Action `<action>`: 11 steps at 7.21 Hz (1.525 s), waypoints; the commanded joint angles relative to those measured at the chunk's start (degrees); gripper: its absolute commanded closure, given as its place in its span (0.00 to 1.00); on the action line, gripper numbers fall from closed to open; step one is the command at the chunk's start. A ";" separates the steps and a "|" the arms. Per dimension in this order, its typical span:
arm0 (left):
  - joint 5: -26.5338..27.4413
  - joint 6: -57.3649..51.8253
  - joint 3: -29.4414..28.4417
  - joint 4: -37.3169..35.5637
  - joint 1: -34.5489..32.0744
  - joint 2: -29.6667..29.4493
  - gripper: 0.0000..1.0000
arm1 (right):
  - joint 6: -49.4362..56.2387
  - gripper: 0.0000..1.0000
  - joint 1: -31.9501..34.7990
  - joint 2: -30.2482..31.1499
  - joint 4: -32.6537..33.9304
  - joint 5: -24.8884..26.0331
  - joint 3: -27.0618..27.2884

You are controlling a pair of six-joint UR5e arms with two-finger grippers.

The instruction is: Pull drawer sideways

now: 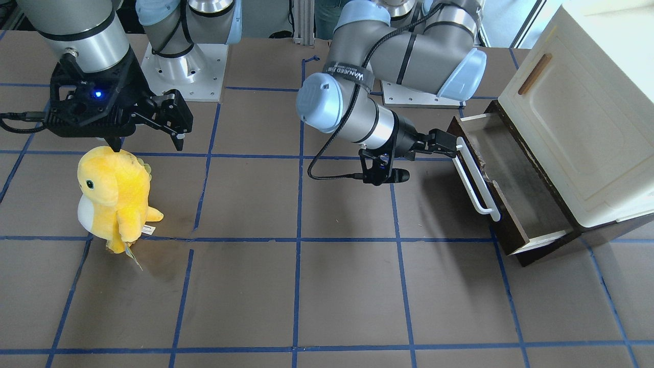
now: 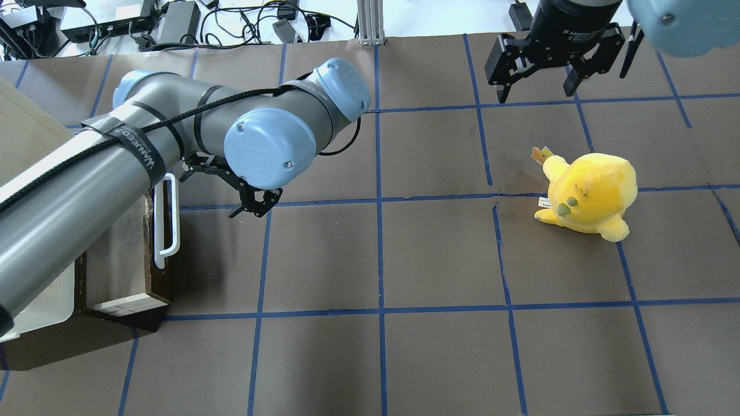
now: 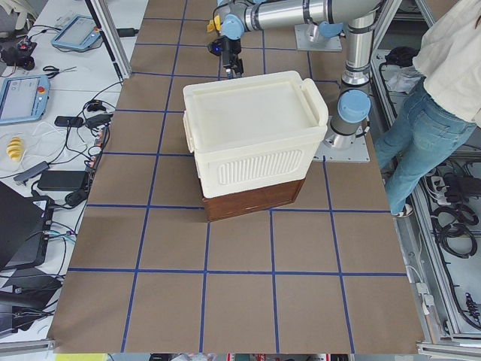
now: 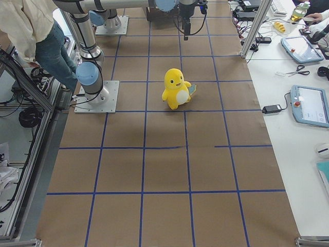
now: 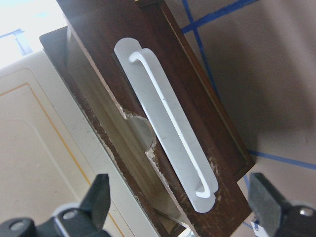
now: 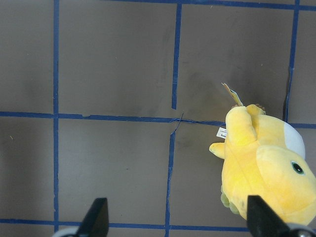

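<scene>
Brown tabletop (image 1: 347, 296), gridded w/ blue tape, is filling the front-facing view. Its nearest strip, on the operators' side of the cream cabinet (image 1: 577, 117), is showing tape lines only.

Next back, the yellow plush toy (image 1: 115, 197) is standing upright, well apart from the cabinet, across the tabletop toward the robot's right.

Level w/ it, the drawer (image 1: 516, 189) is sticking well out of the cabinet's base, below the cream door w/ its small wooden handle (image 1: 534, 74). It's reaching toward the tabletop's middle, so the pale wood tray is showing. Its dark brown front, chipped along the top edge, is facing away from the cabinet. The white bar handle (image 1: 475, 181) is running along that front.

Farther back, the left pincer (image 1: 449, 144) is hovering at the handle's robot-side end, on the side away from the cabinet. Its fingers are spread wide & gripping nothing. In the left wrist view the bar is lying diagonally ahead of both tips, clear of them.

At approx the same depth, far from the cabinet, the right pincer (image 1: 149, 145) is hanging just behind & above the plush. It's also spread wide, w/ nothing in it.

Farthest back, the arm bases (image 1: 184, 66) are sitting bolted at the robot's edge of the tabletop.
</scene>
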State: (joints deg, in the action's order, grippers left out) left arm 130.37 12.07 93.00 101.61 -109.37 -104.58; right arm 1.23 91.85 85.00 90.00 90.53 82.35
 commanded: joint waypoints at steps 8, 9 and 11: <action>-37.28 -9.52 -1.42 -13.69 12.32 14.58 0.00 | 0.09 0.00 0.00 -0.01 0.00 0.00 0.00; -39.04 -9.52 -1.68 -13.63 13.64 14.93 0.00 | 0.00 0.00 0.00 -0.01 0.00 0.00 0.00; -39.67 -9.52 -1.33 -12.84 14.62 15.55 0.00 | 0.00 0.00 0.00 -0.01 0.00 0.00 0.00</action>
State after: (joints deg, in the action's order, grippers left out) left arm 91.27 2.56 91.52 88.66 -95.43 -89.31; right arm 1.28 91.85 84.99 90.00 90.53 82.35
